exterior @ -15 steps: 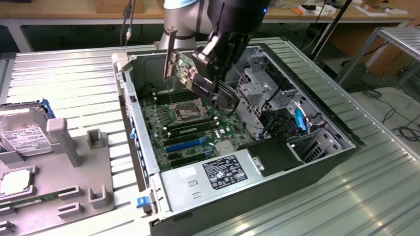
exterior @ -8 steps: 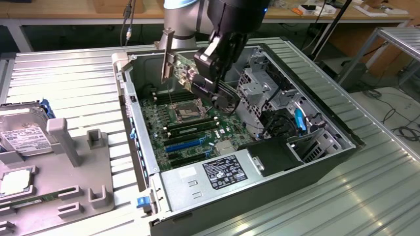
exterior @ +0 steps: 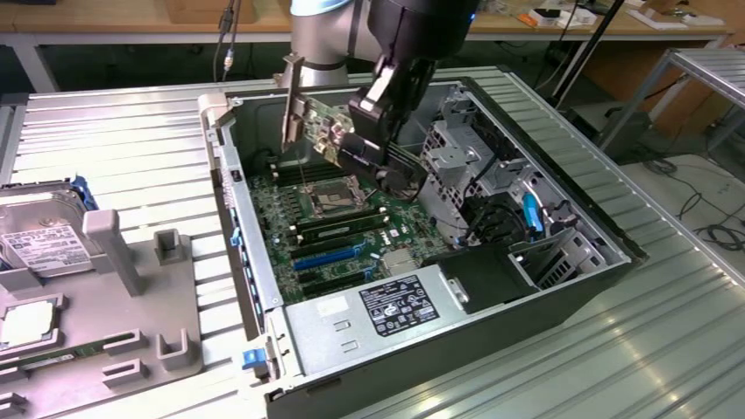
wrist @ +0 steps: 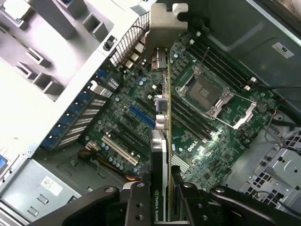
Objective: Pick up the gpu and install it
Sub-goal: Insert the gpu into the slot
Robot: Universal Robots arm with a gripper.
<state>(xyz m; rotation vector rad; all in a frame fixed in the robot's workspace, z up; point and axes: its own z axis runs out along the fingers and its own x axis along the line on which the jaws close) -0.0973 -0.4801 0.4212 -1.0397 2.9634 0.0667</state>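
One claw [wrist: 164, 200] grips the gpu [exterior: 314, 122] — above the motherboard [wrist: 225, 141].

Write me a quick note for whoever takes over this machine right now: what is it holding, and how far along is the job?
Gripper: shut on the gpu, held on edge with its metal bracket away from the gripper.
Gpu: in the air above the motherboard, inside the open computer case.
Done: gpu picked up.
Left: gpu not yet seated in a slot.

Open computer case [exterior: 466, 353] with motherboard [exterior: 274, 205]; beside it, perhaps a hard drive [exterior: 35, 240].
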